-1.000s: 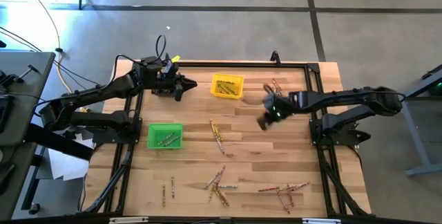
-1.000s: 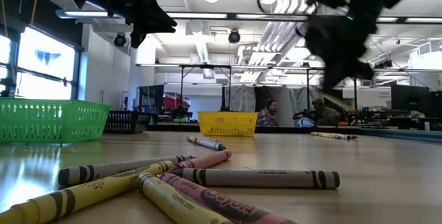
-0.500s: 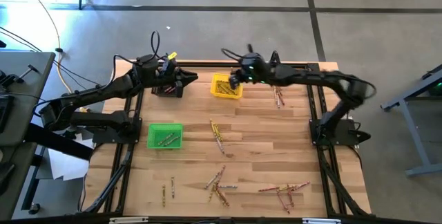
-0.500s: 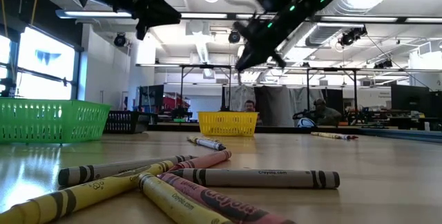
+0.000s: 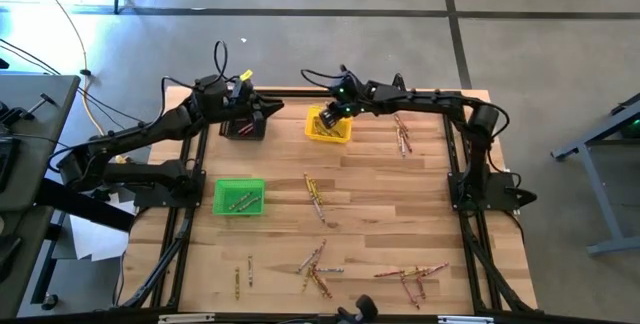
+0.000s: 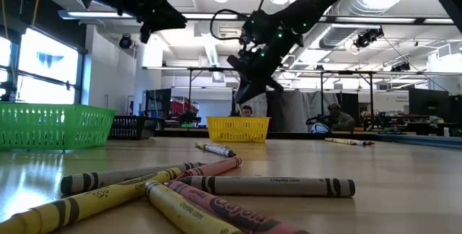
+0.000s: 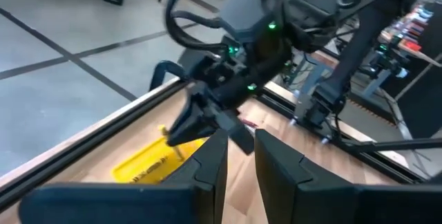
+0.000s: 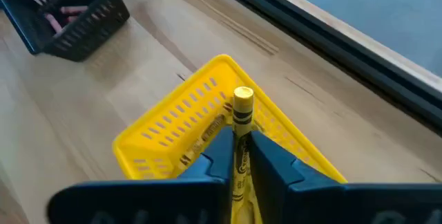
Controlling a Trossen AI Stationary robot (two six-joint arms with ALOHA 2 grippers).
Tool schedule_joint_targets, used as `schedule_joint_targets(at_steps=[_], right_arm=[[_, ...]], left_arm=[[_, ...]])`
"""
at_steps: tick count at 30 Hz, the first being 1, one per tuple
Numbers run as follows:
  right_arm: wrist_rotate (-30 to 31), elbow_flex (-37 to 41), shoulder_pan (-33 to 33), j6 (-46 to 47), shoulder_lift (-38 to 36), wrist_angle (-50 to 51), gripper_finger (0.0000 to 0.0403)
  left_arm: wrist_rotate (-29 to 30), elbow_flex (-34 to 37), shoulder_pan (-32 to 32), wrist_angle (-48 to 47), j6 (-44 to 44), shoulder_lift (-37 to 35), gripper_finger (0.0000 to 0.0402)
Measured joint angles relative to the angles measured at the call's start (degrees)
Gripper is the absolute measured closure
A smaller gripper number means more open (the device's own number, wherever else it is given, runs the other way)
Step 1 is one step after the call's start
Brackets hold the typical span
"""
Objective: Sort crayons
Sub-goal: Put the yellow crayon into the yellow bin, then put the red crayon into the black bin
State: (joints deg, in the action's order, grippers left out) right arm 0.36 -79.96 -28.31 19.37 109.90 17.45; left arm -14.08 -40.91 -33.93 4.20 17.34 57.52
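Release over yellow bin (image 8: 173, 141): right gripper (image 8: 239, 156) poised above it, pinching yellow crayon (image 8: 242, 117) upright between fingers. Best parted only once centred inside rim, low enough to avoid bounce. Left gripper (image 7: 239, 156) waiting above black bin (image 5: 243, 127), nearly pressed together, empty.

Yellow bin (image 5: 329, 125): far edge, middle.
Black bin (image 5: 243, 125): just left of yellow.
Green bin (image 5: 239, 197): left side, nearer.
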Motion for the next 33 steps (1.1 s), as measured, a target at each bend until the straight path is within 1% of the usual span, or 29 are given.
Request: schedule_joint_targets(at_steps=[4,7,10,13,16,19,22,24,28,33], right_arm=[[-0.3,-0.3,-0.2,-1.1,-1.0,3.1,0.0327],[-0.5,-0.3,-0.2,-1.5,-1.3,5.0,0.0299],[-1.3,-0.3,-0.2,-1.4,-1.9,7.4,0.0285],[-5.6,-0.3,-0.2,-0.5,-3.2,13.9,0.0283],[-8.9,-0.3,0.5,-0.2,-5.8,25.5,0.0282],[-8.2,-0.3,2.4,-0.1,-8.4,40.0,0.0282],[-6.4,0.5,5.8,2.1,-10.8,51.3,0.0281],[-6.2,3.1,8.8,5.5,-13.0,54.2,0.0281],[-8.6,12.0,16.7,15.9,-18.8,52.6,0.0281],[-15.4,22.5,29.0,36.7,-25.9,47.7,0.0281]], left_arm=[[0.0,0.0,-1.7,0.0,0.0,0.0,0.0342],[0.0,0.0,-2.7,0.0,0.0,0.0,0.0342],[0.0,0.0,-3.3,0.0,0.0,0.0,0.0342],[-0.3,0.0,-3.7,0.0,0.1,0.0,0.0342],[-0.6,0.0,-4.0,0.0,0.4,0.0,0.0342],[-0.6,0.0,-4.1,0.0,0.4,0.0,0.0342],[-0.7,0.0,-4.5,0.0,0.4,0.0,0.0342],[-0.7,0.0,-4.8,0.0,0.4,0.0,0.0342],[-0.7,0.0,-5.0,0.0,0.6,0.0,0.0342],[-0.7,0.0,-5.1,0.0,0.6,0.0,0.0342]])
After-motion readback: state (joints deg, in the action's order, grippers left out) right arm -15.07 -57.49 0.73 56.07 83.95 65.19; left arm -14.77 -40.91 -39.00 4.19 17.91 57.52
